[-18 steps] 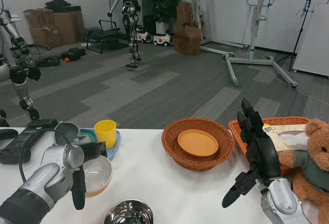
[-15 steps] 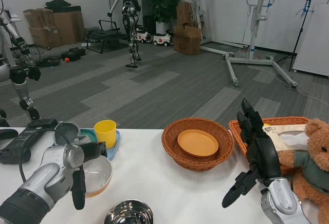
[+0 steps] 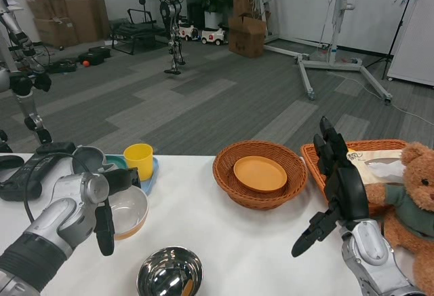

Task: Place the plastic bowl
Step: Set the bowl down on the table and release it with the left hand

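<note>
The plastic bowl (image 3: 130, 213), white inside and orange outside, sits on the white table (image 3: 224, 242) at the left. My left hand (image 3: 108, 197) is at the bowl's left rim. One finger hangs down in front of that rim and the others reach over its far side. Whether the hand grips the bowl does not show. My right hand (image 3: 342, 191) is raised over the right side of the table, fingers stretched apart and holding nothing.
A round wicker basket (image 3: 227, 184) holding an orange plate (image 3: 260, 174) stands mid-table. A steel bowl (image 3: 169, 281) lies at the front edge. A yellow cup (image 3: 139, 160) and a grey cup (image 3: 87, 160) stand behind the plastic bowl. A teddy bear (image 3: 410, 204) and a flat wicker tray (image 3: 380, 148) are at the right.
The whole picture has shifted a little as the camera tilted down. Neither hand nor the bowl has visibly moved on the table.
</note>
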Controlling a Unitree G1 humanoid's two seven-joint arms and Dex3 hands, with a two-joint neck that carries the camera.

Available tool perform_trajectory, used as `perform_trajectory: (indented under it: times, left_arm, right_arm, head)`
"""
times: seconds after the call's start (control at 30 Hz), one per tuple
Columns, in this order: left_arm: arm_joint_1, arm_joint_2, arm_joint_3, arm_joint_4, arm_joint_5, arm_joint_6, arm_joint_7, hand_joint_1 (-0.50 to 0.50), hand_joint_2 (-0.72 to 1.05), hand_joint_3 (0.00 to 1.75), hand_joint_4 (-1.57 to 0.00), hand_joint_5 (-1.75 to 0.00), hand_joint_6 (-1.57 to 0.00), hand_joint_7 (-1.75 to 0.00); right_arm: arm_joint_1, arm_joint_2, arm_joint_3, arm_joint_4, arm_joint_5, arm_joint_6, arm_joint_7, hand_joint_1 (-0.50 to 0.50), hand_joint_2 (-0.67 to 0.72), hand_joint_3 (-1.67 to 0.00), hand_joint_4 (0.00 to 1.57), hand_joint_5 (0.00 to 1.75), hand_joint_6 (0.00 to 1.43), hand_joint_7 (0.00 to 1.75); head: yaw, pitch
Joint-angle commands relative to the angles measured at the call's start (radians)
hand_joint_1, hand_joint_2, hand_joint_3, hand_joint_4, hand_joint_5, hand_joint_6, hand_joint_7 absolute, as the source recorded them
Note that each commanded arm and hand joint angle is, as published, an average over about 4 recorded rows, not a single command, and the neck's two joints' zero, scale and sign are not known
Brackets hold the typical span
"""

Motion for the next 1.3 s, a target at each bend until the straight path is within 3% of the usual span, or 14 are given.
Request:
perform_trajectory:
  times: [0.03,0.3,0.63,0.97,1.1,1.2,1.3]
  left_arm:
    - [0.010,-0.006,0.014,0.022,0.015,0.004,-0.006,-0.08,0.43,0.61,0.00,-1.75,0.00,-1.54]
    - [0.038,-0.049,0.036,0.088,0.046,-0.015,0.001,-0.08,0.43,0.61,0.00,-1.75,0.00,-1.54]
    - [0.095,-0.134,0.168,0.228,0.097,-0.148,0.100,-0.08,0.43,0.52,0.00,-1.75,0.00,-1.52]
    - [0.105,-0.146,0.196,0.291,0.117,-0.180,0.139,-0.08,0.43,0.52,0.00,-1.75,0.00,-1.40]
    - [0.113,-0.151,0.204,0.309,0.132,-0.181,0.139,-0.08,0.43,0.44,0.00,-1.75,0.00,-1.34]
    - [0.125,-0.155,0.212,0.311,0.137,-0.181,0.136,-0.08,0.43,0.44,0.00,-1.75,0.00,-1.27]
    - [0.135,-0.161,0.227,0.310,0.138,-0.181,0.136,-0.06,0.43,0.44,0.00,-1.72,0.00,-1.08]
  right_arm:
    - [-0.015,-0.004,0.005,0.010,0.004,0.002,-0.002,-0.46,0.72,0.00,0.00,0.00,0.00,0.00]
    - [-0.014,0.000,0.008,0.010,0.004,0.001,-0.003,-0.46,0.72,0.00,0.00,0.00,0.00,0.00]
    - [-0.013,-0.006,0.018,0.009,0.009,0.001,-0.003,-0.46,0.72,0.00,0.00,0.00,0.00,0.00]
    - [-0.006,-0.004,0.018,-0.002,0.010,0.001,-0.003,-0.46,0.72,0.00,0.00,0.00,0.00,0.00]
    - [0.002,-0.003,0.017,-0.011,0.013,0.001,-0.003,-0.46,0.72,0.00,0.00,0.00,0.00,0.00]
    - [0.005,-0.004,0.017,-0.015,0.015,0.001,-0.003,-0.46,0.72,0.00,0.00,0.00,0.00,0.00]
    - [0.005,-0.006,0.017,-0.016,0.016,0.001,-0.003,-0.46,0.72,0.00,0.00,0.00,0.00,0.00]
  head:
    - [0.008,-0.007]
    - [0.036,-0.027]
    - [0.081,-0.057]
    - [0.099,-0.098]
    - [0.107,-0.110]
    - [0.122,-0.120]
    - [0.134,-0.129]
